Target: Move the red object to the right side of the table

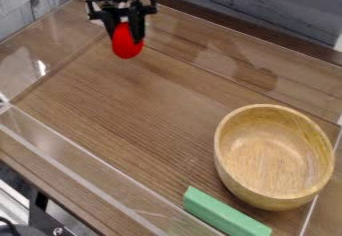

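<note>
Red Object Gripped at Far Left, Right Side Yet to Be Reached

Toward the far left, the end effector [123, 20] is pinching the red object [127, 42], which hangs beneath the dark fingers. Whether it is quite free of the surface is hard to tell from this angle, though it looks lifted.

The grasp appears done. What is left, by my judgement, is the carry to the right side and the release; the object is in the left half of the view.

The clear wall [51, 148] runs along the left and near-left border of the table [147, 130], with another clear wall at the far side, close behind the end effector. Bare wood lies to the right of the object, through the middle and toward the far right, giving a broad lane. Nearer on the right stand the wooden bowl [274, 157] and, just beside it at the near edge, the green block [227, 214]. A path kept far should pass the bowl's rim.
</note>
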`<state>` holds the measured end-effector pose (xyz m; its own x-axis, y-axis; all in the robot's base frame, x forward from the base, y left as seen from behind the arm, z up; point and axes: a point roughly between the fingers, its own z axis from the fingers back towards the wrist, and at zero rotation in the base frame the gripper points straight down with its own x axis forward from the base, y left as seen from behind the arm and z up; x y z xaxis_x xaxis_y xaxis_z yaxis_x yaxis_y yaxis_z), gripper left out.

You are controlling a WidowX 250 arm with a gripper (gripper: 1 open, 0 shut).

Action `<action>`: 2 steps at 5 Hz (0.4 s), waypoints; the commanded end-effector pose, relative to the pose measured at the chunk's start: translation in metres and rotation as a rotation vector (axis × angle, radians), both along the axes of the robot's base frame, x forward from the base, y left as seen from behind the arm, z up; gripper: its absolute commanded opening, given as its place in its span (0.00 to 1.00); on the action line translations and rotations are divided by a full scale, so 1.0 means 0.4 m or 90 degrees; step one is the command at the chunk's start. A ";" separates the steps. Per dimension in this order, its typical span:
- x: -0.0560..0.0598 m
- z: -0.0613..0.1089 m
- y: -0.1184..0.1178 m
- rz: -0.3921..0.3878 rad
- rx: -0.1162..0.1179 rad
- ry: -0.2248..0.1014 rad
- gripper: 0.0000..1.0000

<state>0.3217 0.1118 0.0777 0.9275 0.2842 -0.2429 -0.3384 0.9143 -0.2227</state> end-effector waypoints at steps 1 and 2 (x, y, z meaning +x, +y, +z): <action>0.014 0.024 -0.022 -0.100 0.036 -0.058 0.00; 0.008 -0.011 -0.034 -0.167 0.042 -0.057 0.00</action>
<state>0.3204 0.0979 0.0567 0.9788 0.0525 -0.1978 -0.0912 0.9771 -0.1920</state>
